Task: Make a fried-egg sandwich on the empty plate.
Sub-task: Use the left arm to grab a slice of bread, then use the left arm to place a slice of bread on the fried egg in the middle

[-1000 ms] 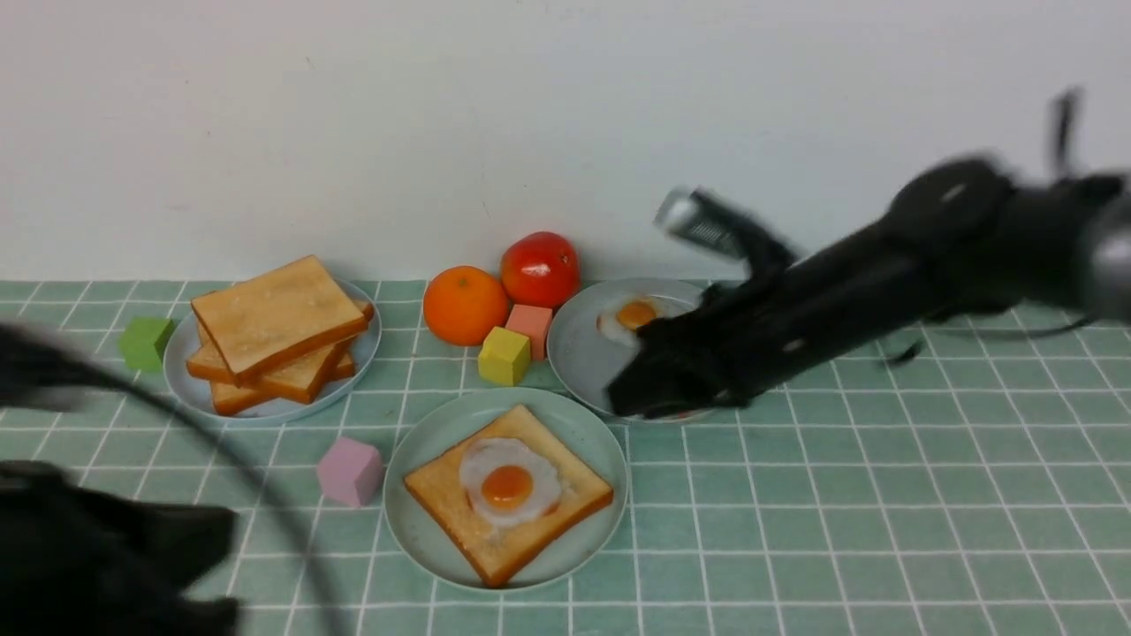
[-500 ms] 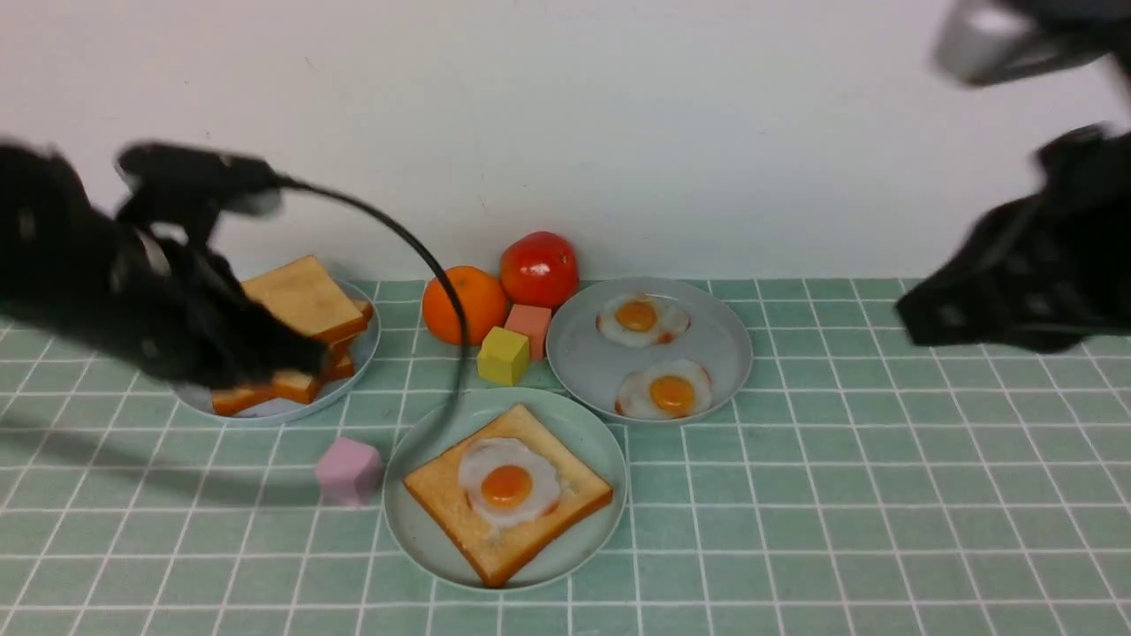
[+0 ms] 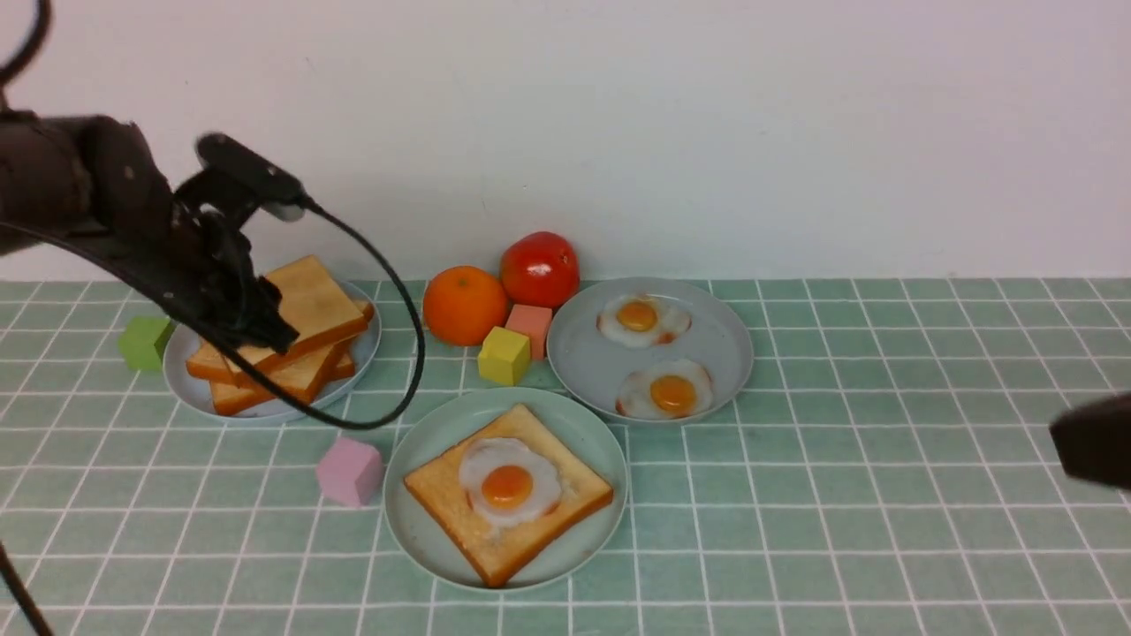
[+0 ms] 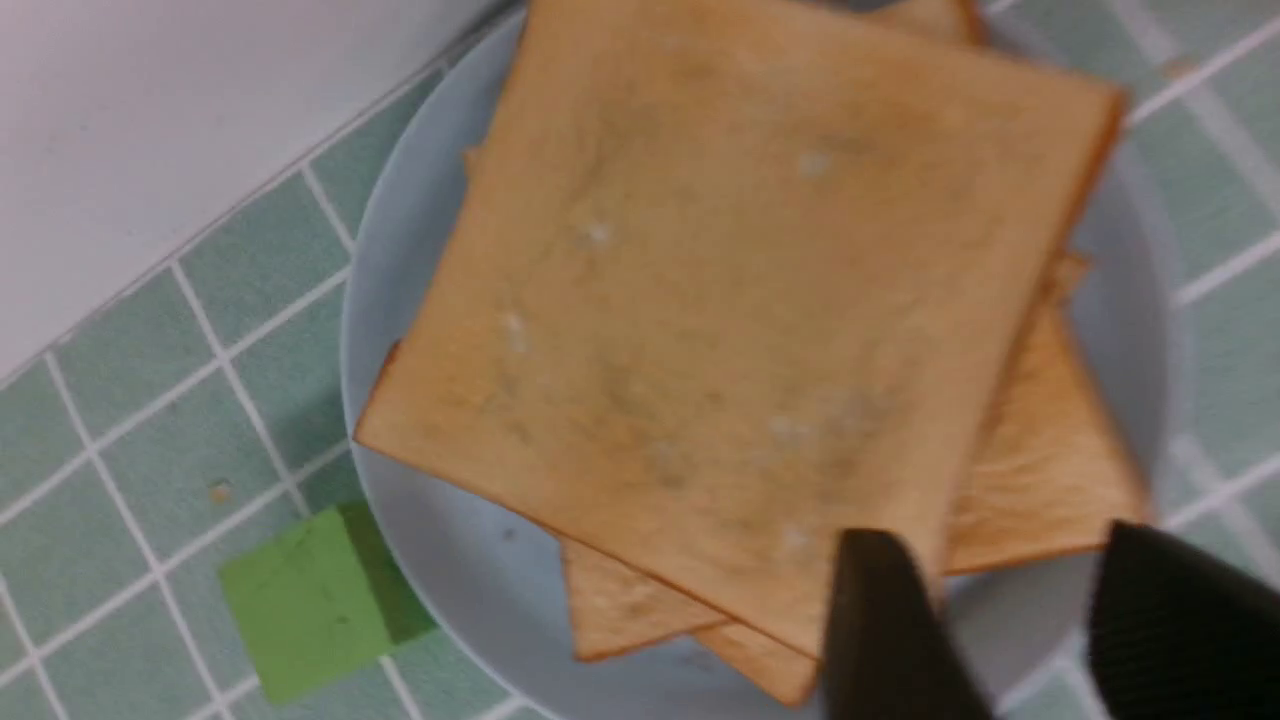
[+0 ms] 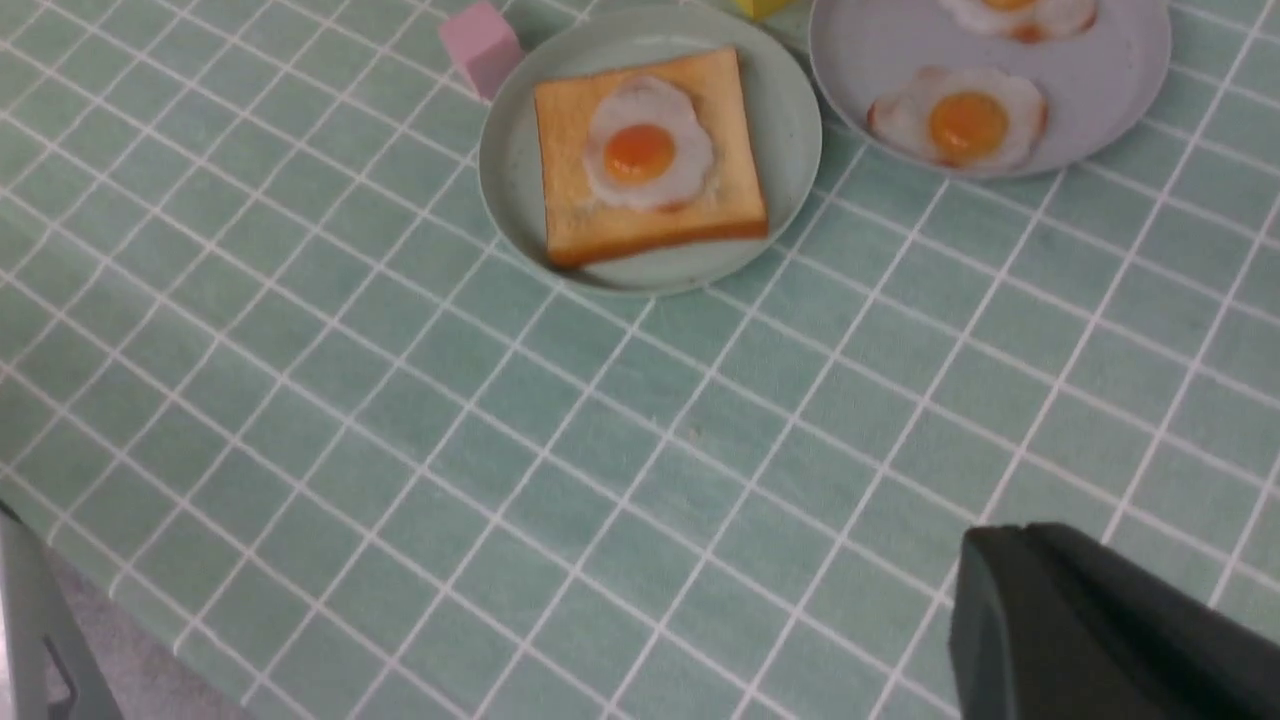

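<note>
The mint-green plate (image 3: 422, 530) sits front centre and holds one toast slice (image 3: 439, 491) with a fried egg (image 3: 509, 483) on top; no second slice covers it. It also shows in the right wrist view (image 5: 510, 185). My left gripper (image 3: 265, 334) is open at the near corner of the toast stack (image 3: 305, 305). In the left wrist view the gripper (image 4: 1010, 575) has one finger (image 4: 880, 630) over the top slice (image 4: 740, 300) and the other beyond its edge, gripping nothing. My right gripper (image 3: 1060, 439) is shut and empty at the far right, high over the cloth (image 5: 978, 565).
The toast stack lies on a grey-blue plate (image 3: 190, 349), with a green cube (image 3: 146, 342) beside it. A second grey-blue plate (image 3: 583, 353) holds two fried eggs. An orange (image 3: 465, 305), a tomato (image 3: 540, 268), a yellow cube (image 3: 504, 355), a salmon cube (image 3: 530, 324) and a pink cube (image 3: 350, 471) stand nearby.
My right arm has pulled back from the egg plate to the far right edge. My left arm has swung up from the lower left onto the toast stack.
</note>
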Robot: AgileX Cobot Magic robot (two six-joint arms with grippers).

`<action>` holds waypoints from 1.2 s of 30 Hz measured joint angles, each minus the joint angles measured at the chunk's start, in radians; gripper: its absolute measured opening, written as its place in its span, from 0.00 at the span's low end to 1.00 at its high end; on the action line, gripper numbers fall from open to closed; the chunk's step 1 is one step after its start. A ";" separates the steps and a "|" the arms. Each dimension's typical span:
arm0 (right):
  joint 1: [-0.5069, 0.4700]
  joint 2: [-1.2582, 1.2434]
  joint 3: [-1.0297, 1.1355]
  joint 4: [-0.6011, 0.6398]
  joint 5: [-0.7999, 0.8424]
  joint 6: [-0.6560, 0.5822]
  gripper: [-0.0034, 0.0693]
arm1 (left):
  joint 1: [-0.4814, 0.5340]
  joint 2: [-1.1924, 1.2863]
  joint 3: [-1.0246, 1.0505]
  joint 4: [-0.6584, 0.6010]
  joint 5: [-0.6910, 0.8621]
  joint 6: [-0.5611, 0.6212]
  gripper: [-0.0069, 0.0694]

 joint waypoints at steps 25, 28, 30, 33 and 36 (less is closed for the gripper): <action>0.000 -0.024 0.047 0.063 -0.040 0.053 0.07 | -0.007 0.115 -0.015 0.106 -0.105 0.006 0.23; 0.000 -0.024 0.047 0.063 -0.040 0.053 0.07 | -0.007 0.078 -0.014 0.106 -0.076 -0.010 0.18; 0.000 -0.025 0.047 0.063 -0.040 0.053 0.07 | -0.006 0.039 -0.010 0.096 -0.046 -0.046 0.18; 0.000 -0.030 0.047 0.063 -0.040 0.053 0.07 | -0.013 -0.060 0.002 0.057 0.010 -0.136 0.18; 0.000 -0.039 0.047 0.062 -0.040 0.053 0.07 | -0.064 -0.160 0.044 0.051 0.042 -0.213 0.18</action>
